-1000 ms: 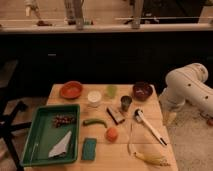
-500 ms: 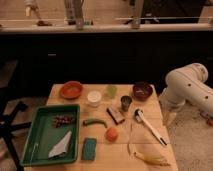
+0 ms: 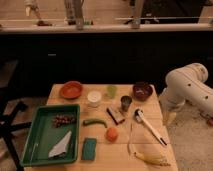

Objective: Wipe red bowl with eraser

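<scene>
The red bowl is shallow and orange-red and sits at the back left of the wooden table. The eraser is a small dark block with a paler face. It lies near the table's middle, beside a metal cup. My white arm stands off the table's right edge. The gripper hangs down beside that edge, far from both the eraser and the red bowl, and holds nothing I can see.
A dark maroon bowl, a green cup and a white cup stand at the back. A green tray fills the front left. A teal sponge, an orange fruit, a green vegetable, a white utensil and a banana lie at the front.
</scene>
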